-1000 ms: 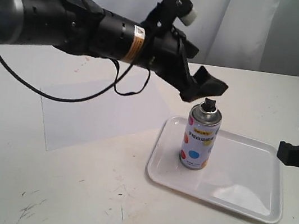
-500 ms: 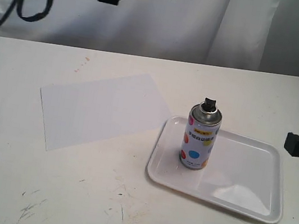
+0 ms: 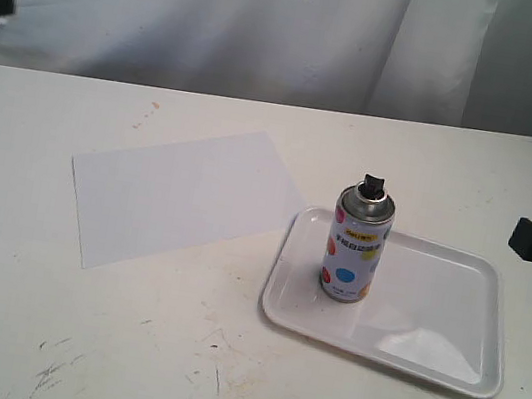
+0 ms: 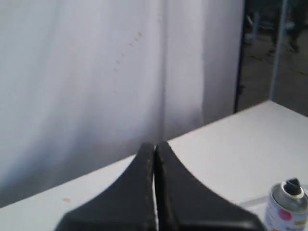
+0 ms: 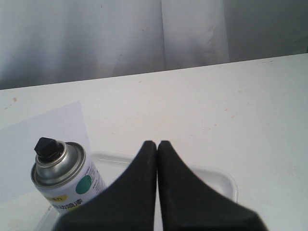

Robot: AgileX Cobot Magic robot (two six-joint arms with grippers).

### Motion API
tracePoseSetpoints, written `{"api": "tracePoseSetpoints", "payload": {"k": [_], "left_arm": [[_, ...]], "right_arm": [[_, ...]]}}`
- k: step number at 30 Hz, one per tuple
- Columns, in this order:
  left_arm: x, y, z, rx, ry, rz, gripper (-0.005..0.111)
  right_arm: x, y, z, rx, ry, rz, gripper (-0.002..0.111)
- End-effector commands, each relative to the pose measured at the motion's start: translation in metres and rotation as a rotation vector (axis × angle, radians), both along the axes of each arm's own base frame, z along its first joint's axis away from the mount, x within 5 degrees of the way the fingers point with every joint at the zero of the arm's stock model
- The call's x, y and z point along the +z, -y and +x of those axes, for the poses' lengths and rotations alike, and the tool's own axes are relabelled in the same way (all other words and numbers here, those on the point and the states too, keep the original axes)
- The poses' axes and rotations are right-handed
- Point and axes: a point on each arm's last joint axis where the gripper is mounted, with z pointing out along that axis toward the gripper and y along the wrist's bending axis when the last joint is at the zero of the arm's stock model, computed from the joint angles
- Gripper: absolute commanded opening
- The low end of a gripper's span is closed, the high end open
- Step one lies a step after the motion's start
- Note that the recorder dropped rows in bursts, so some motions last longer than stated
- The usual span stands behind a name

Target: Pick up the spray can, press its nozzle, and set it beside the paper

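While left gripper and right gripper both sit pinched closed, empty, I count the job done. Spray can upright on tray; paper at its ten o'clock, apart. Grasp, nozzle press, placing all done.

The big white table has little dark scratches and marks near its front edge. A flat white paper lies on it, a bit left of the middle and turned a little crooked to the table's edges. A shiny white tray lies to the right, closer to the front edge, and one corner of the paper is just beside its rim.
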Motion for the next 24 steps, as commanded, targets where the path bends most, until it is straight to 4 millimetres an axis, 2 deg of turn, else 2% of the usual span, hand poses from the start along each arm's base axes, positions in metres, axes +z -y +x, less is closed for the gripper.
{"api": "tracePoseSetpoints", "payload": {"k": [1, 3, 5, 8, 11, 19, 24], "left_arm": [[0.015, -0.031, -0.046, 0.199, 0.133, -0.090, 0.000], [0.009, -0.048, -0.066, 0.319, 0.178, -0.102, 0.000], [0.005, -0.057, -0.076, 0.384, 0.198, -0.121, 0.000], [-0.010, -0.070, -0.090, 0.493, 0.195, -0.122, 0.000], [-0.025, -0.079, -0.098, 0.558, 0.168, -0.037, 0.000], [-0.046, -0.073, -0.105, 0.468, -0.012, 0.040, 0.000], [-0.047, -0.073, -0.105, 0.475, -0.035, 0.018, 0.000]], "right_arm": [[-0.002, 0.000, -0.002, 0.012, -0.004, -0.008, 0.000], [-0.002, 0.000, -0.002, 0.012, -0.004, -0.008, 0.000], [-0.002, 0.000, -0.002, 0.012, -0.004, -0.008, 0.000], [-0.002, 0.000, -0.002, 0.013, -0.006, -0.008, 0.000], [-0.002, 0.000, -0.002, 0.013, -0.006, -0.008, 0.000], [-0.003, -0.001, -0.002, 0.021, -0.016, -0.007, 0.000], [-0.003, -0.001, -0.002, 0.022, -0.017, -0.005, 0.000]]}}
